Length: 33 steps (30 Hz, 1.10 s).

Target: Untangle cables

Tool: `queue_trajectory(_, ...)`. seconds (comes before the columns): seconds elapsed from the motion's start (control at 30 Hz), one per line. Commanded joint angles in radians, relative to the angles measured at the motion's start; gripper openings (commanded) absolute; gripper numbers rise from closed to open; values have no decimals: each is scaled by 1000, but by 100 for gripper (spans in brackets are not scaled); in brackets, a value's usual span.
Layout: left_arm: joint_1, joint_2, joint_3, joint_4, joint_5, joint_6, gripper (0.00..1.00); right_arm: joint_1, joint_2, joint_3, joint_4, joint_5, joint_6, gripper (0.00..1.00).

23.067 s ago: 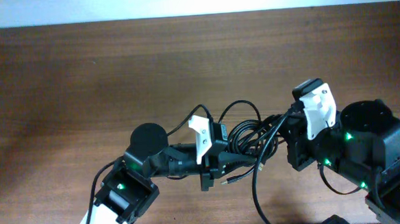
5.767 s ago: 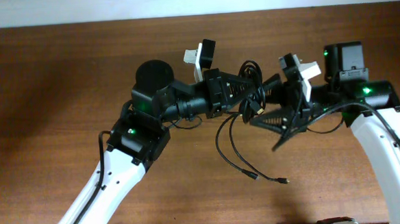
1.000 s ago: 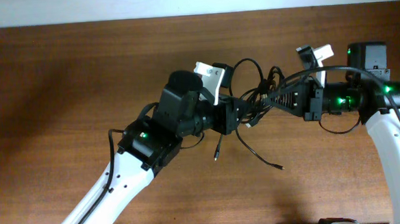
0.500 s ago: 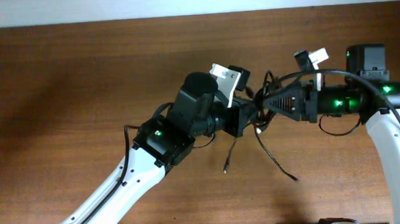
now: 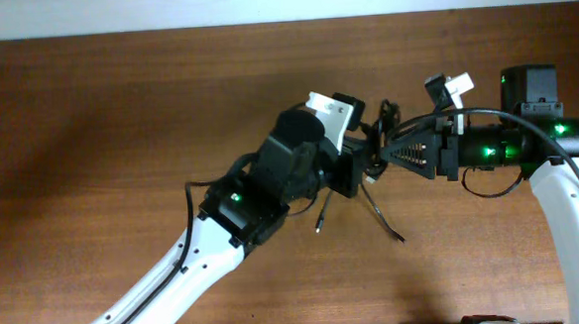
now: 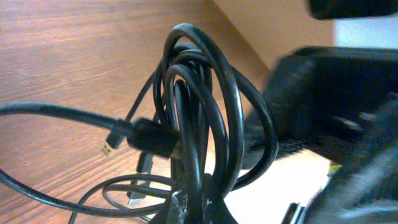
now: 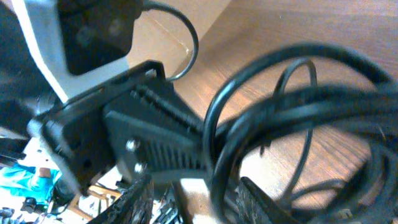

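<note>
Cables (image 6: 198, 118), thin, black and rubbery, rise in a bunch of overlapping loops straight out of the left gripper (image 5: 359, 164). Its jaws seem closed tight on the gathered strands at the bottom of its wrist view, though the fingers themselves hardly show. Just beyond that pinch a moulded plug (image 6: 146, 137) comes in from the left and runs into the coil. Next out, the right gripper (image 5: 388, 155) meets the same knot nose to nose. In its own view its fingers (image 7: 138, 198) stand somewhat apart with a strand running down between them, and I cannot tell whether they bite it. The whole tangle appears lifted clear between the two arms, over the middle of the table (image 5: 88, 113), with two loose tails (image 5: 397, 238) trailing from it. Light and limp, it should give to a gentle pull, yet the loops will likely cinch if dragged. The stiff plug bodies look the surest hold, since the smooth sheath may slip.
</note>
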Motion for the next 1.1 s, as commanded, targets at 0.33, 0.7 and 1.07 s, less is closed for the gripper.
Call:
queue_trajectory(0.33,-71,-18,1,12,-36,9,0,-2,-6,9,24,25,-14,4)
queue_trajectory(0.7,77,-18,1,-373,-240,-13,0,-13,-6,10,50,-293,-6,4)
queue_trajectory(1.07,79,-154,1,-492,-481,36,0,-502,-6,11,-4,227,144,4)
